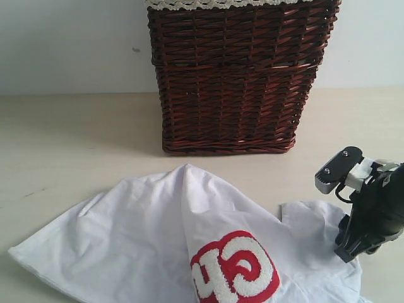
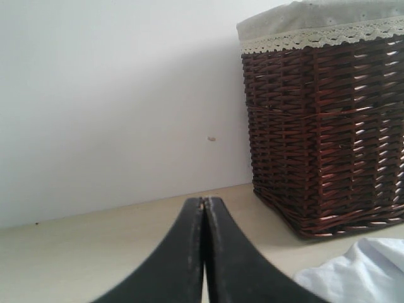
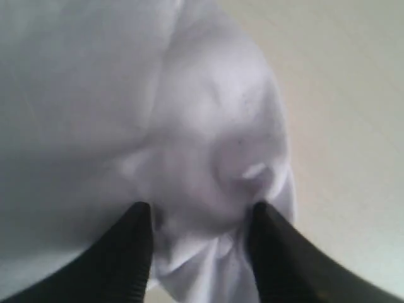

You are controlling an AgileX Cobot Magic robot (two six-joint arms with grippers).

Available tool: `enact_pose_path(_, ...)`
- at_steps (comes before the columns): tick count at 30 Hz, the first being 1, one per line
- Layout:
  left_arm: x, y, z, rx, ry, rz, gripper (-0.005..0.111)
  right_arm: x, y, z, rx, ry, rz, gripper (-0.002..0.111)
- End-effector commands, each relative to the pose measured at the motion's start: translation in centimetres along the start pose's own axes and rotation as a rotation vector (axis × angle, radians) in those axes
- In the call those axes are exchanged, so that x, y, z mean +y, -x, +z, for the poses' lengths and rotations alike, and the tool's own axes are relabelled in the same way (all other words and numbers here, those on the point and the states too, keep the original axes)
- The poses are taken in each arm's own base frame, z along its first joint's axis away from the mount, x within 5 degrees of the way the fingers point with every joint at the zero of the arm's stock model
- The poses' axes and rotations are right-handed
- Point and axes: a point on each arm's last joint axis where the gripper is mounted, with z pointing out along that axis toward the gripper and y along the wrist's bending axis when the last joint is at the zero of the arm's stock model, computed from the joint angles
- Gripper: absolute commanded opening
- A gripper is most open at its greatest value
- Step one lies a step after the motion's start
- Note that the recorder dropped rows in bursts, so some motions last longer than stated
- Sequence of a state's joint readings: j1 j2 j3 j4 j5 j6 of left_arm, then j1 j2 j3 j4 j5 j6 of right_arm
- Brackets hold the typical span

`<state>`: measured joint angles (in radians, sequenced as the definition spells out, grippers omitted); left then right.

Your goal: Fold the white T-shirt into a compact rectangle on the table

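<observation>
The white T-shirt (image 1: 145, 233) lies crumpled on the table (image 1: 63, 139), with part of its red patch with white lettering (image 1: 235, 268) showing at the front. My right gripper (image 1: 346, 254) points down onto the shirt's right end. In the right wrist view its two black fingers stand apart, and my right gripper (image 3: 199, 218) has a bunched fold of the T-shirt (image 3: 208, 158) between them. My left gripper (image 2: 204, 201) is shut and empty, above bare table. A corner of the T-shirt (image 2: 360, 271) shows beside it. The left gripper is outside the exterior view.
A dark brown wicker basket (image 1: 233, 82) with cream lace trim stands at the back against the wall, behind the shirt. The same basket (image 2: 322, 126) fills one side of the left wrist view. Bare table (image 2: 76, 252) lies on its other side.
</observation>
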<state>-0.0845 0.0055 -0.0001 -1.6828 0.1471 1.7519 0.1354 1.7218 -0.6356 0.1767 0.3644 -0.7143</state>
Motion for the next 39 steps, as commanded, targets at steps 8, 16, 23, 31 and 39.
enact_pose_path(8, -0.1, 0.0, 0.0, -0.006, -0.008, -0.002, 0.0, -1.6, 2.3, -3.2, -0.163, -0.129, 0.001, 0.0)
enact_pose_path(16, -0.1, 0.0, 0.0, -0.006, -0.008, -0.002, 0.0, -7.1, 5.8, -8.5, -0.583, -0.417, 0.23, 0.0)
enact_pose_path(23, -0.1, 0.0, 0.0, -0.006, -0.008, -0.002, 0.0, -10.9, 5.4, -5.3, -0.59, -0.479, 0.363, 0.0)
enact_pose_path(31, -0.1, 0.0, 0.0, -0.006, -0.008, -0.002, 0.0, -12.8, 6.8, -5.6, -0.768, -0.641, 0.351, 0.003)
enact_pose_path(39, -0.1, 0.0, 0.0, -0.006, -0.008, -0.002, 0.0, -12.9, 6.9, -1.8, -0.593, -0.505, 0.358, 0.064)
